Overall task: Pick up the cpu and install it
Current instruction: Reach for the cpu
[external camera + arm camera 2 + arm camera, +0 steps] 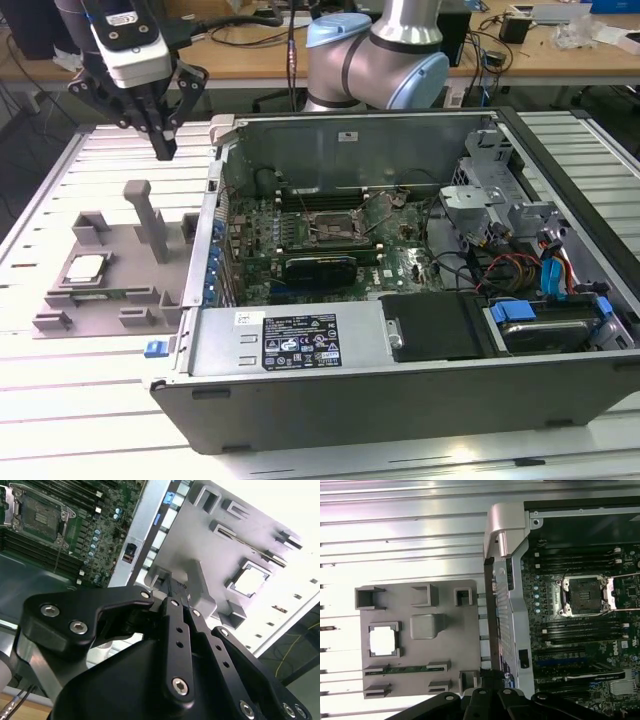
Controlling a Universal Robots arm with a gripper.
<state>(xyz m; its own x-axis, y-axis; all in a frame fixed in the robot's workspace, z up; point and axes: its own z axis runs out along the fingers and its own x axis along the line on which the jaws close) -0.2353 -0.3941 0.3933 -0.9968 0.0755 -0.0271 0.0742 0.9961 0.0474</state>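
Exterior view: cpu [84, 267] beside upright post [150, 215]

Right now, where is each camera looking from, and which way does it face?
Exterior view: off the arm, looking down over the open computer case; arm and gripper show.
First wrist view: on the wrist, looking down on the grey tray; gripper links show.
Second wrist view: on the wrist, slanted past the gripper.
All share the cpu and the socket.
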